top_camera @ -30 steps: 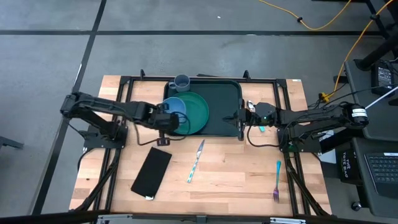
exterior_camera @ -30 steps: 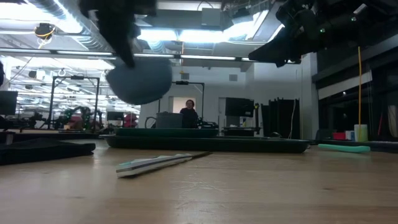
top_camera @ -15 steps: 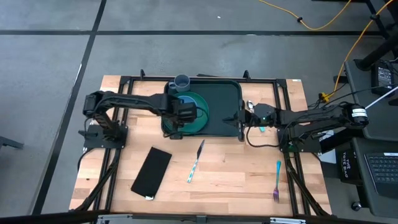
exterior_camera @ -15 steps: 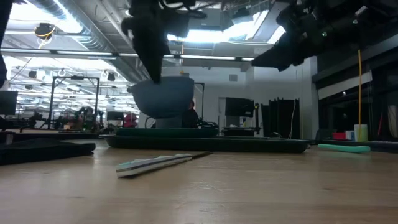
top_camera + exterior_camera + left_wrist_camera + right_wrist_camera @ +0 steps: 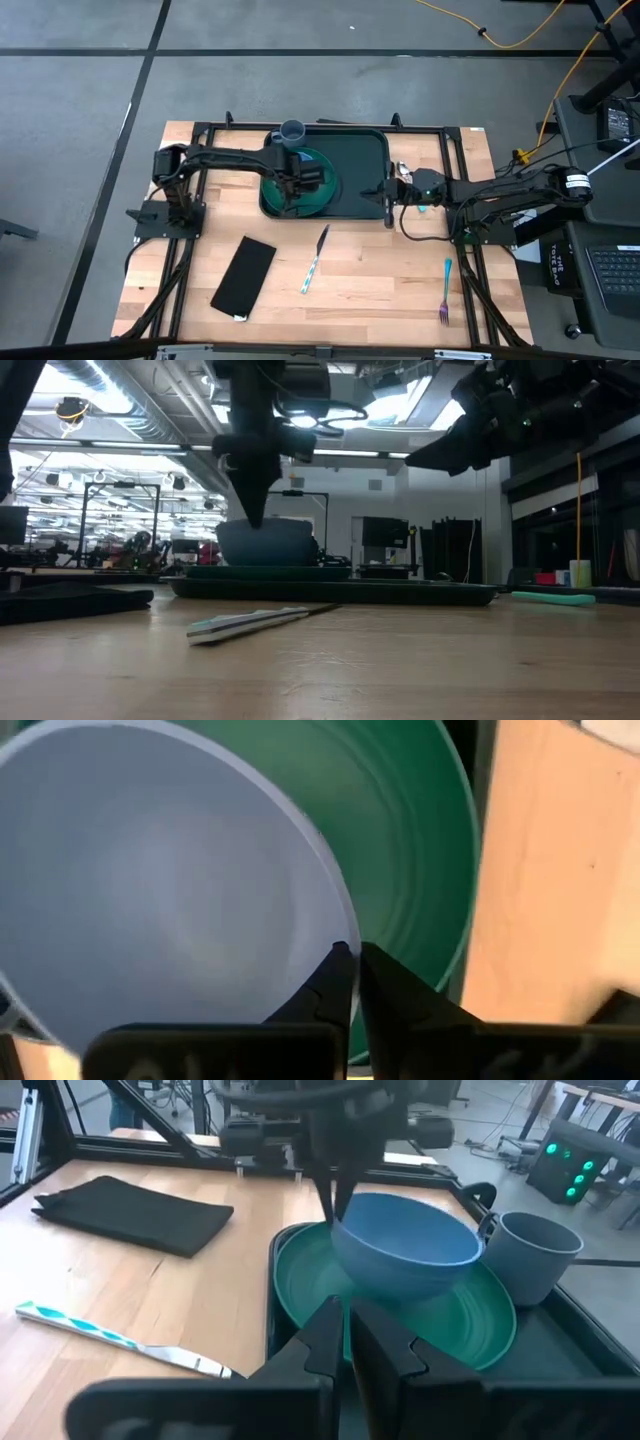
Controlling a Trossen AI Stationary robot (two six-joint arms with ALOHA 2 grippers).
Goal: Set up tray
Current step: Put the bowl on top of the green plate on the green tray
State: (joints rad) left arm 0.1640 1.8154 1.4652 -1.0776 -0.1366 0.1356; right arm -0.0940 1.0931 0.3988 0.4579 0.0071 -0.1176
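Left gripper (image 5: 335, 1200) is clenched on the rim of a blue bowl (image 5: 405, 1245), holding it over the green plate (image 5: 470, 1330) that sits in the left half of the dark green tray (image 5: 360, 175), beside a grey mug (image 5: 535, 1255). Right gripper (image 5: 392, 188) is shut on nothing, high above the table by the tray's right rim. On the wooden table (image 5: 380, 290) lie a knife (image 5: 315, 260), a fork (image 5: 445, 290) and a black cloth (image 5: 243, 278).

A large dark green rectangular tray (image 5: 358, 170) with rounded corners and a raised rim is seen lying flat toward the twelve o'clock edge of the bench, long sides running three to nine.
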